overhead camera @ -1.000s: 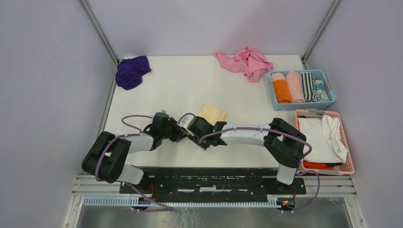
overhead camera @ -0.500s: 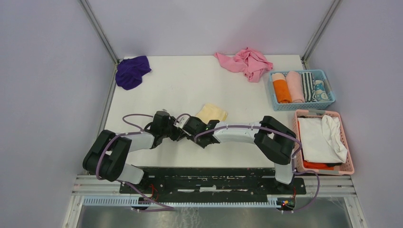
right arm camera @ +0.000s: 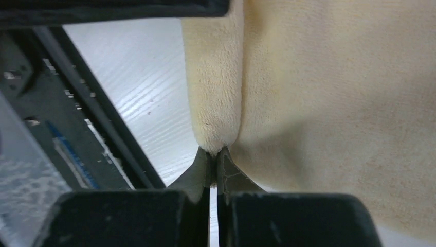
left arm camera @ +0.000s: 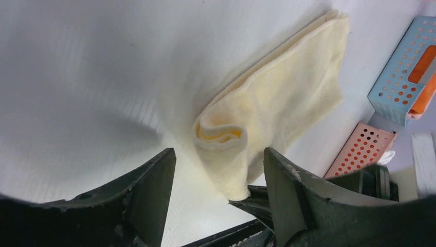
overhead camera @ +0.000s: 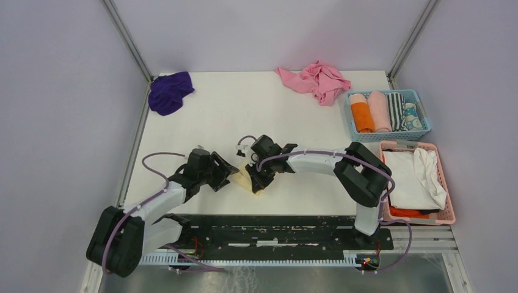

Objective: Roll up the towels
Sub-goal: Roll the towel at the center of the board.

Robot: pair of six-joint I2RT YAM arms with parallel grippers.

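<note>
1. Pinching a fold of the yellow towel (left arm camera: 277, 98), the right gripper (right arm camera: 213, 157) had its fingers pressed together at the tips, with the cloth's edge caught between them. It worked low over the table (overhead camera: 244, 116), close to the near edge.
2. The yellow towel lay on the table between the two grippers. Its near end was curled into a loose roll, and the rest stretched flat away from the left wrist camera.
3. The left gripper (overhead camera: 227, 177) sat just to the left of the towel with its fingers spread apart. It held nothing, and the curled end lay just beyond its fingertips.
4. At the table's right side, the pink basket (overhead camera: 451, 201) held folded white fabric (overhead camera: 406, 177), with something orange showing beneath it.
5. Behind it, the blue basket (overhead camera: 391, 137) carried four rolls side by side. From left to right they were an orange roll (overhead camera: 362, 116), a pink roll (overhead camera: 379, 111), the striped towel (overhead camera: 396, 110) and the teal towel (overhead camera: 413, 116).
6. The purple towel (overhead camera: 169, 91) lay crumpled at the far left corner, well apart from both arms.
7. A pink cloth (overhead camera: 317, 80) lay bunched at the far edge, near the blue basket.
</note>
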